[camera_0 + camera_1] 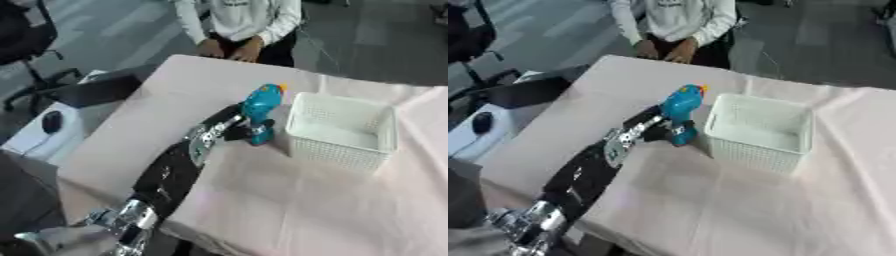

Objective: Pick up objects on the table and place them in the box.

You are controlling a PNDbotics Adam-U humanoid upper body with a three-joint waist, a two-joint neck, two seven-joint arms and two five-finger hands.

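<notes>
Near the middle of the worktop (pixel 289 200), which is covered in a pale pink cloth, a blue toy drill (pixel 261 111) stands upright, its orange tip at the top and its dark base low on the cloth; it is just beside the left wall of the white basket (pixel 341 132), the two close but whether touching cannot be told. The basket is a square, lattice-walled box, open at the top, with a pale floor showing inside; it sits to the right of the drill. The left hand (pixel 234 129) reaches in from the lower left on a long black arm with silver joints; its dark fingers are at the drill's grip and are open, though their exact placing is blurred; the drill's lower part is partly hidden by the hand. The right hand shows in neither view. Off the worktop's left edge lies a dark flat thing like a laptop (pixel 98 91) on a lower white surface, with a black mouse (pixel 52 121) nearer the left border. At the far edge a person in a white top (pixel 236 20) sits with hands resting at the worktop's rim, well apart from the drill and the basket.
</notes>
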